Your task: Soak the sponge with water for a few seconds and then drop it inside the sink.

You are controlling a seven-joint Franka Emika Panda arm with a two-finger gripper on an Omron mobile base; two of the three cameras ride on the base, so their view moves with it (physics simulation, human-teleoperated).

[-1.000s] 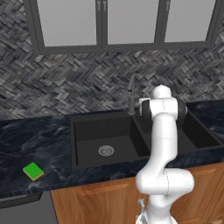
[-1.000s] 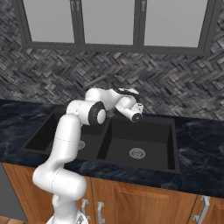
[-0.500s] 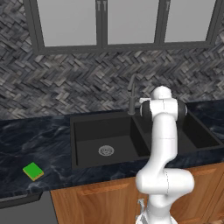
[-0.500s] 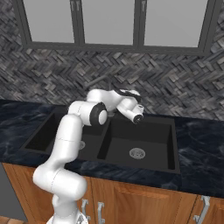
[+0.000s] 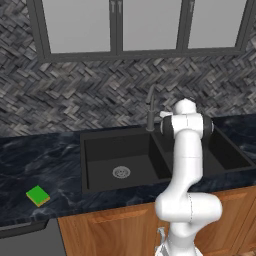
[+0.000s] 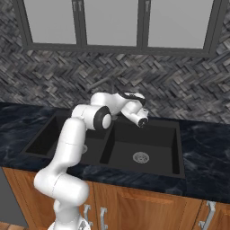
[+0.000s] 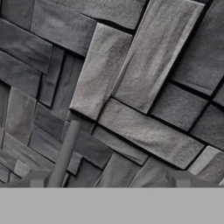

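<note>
Gripper, wide open and empty beside the dark grey metal faucet, should nudge that handle gently until water runs into the black matte double-basin sink.

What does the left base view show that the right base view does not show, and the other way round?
Left base view alone: the sponge lying on the dark counter, left of the sink and apart from it.

Right base view alone: the gripper over the sink's right basin, holding nothing, and cabinet handles below the counter.

Both share: the black double-basin sink, the faucet, the white arm, the herringbone tile wall and the windows.
</note>
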